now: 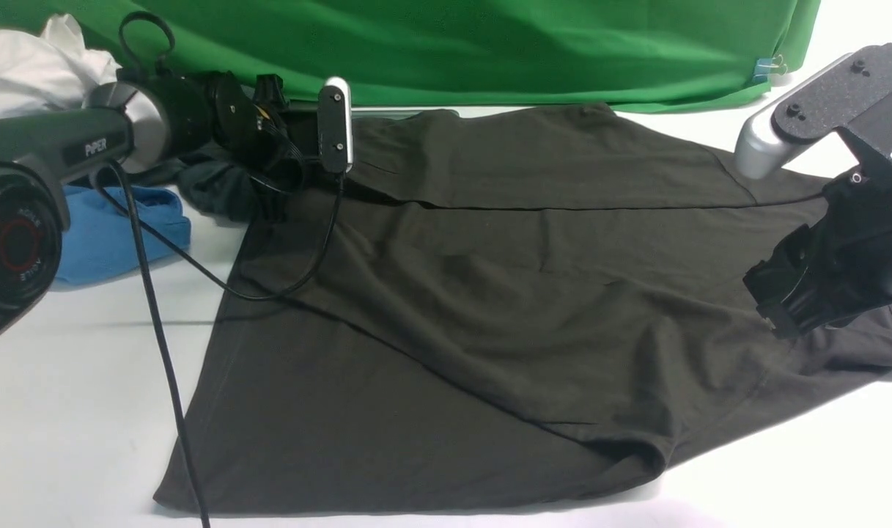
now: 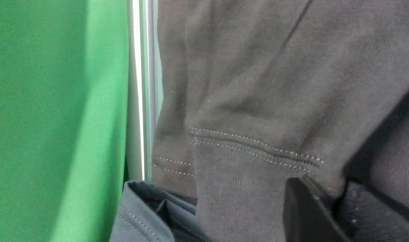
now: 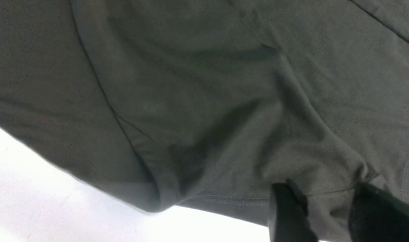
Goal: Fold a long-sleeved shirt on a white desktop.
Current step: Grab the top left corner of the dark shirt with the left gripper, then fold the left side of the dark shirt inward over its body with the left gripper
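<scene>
Front: shirt (image 1: 489, 293) is lying flat on desk (image 1: 72, 381), filling centre and right of frame, long axis running left-right. Its right end is running off frame; neck not discernible. Wrist camera (image 1: 336, 125), upper left, is blocking the tip of left arm (image 1: 50, 147).

Left wrist: left gripper (image 2: 338, 215), cropped at lower right, is pinching the ribbed cuff.

Right wrist: right gripper (image 3: 330, 215), cropped at lower right, is hovering part-open and empty above the shirt.
</scene>
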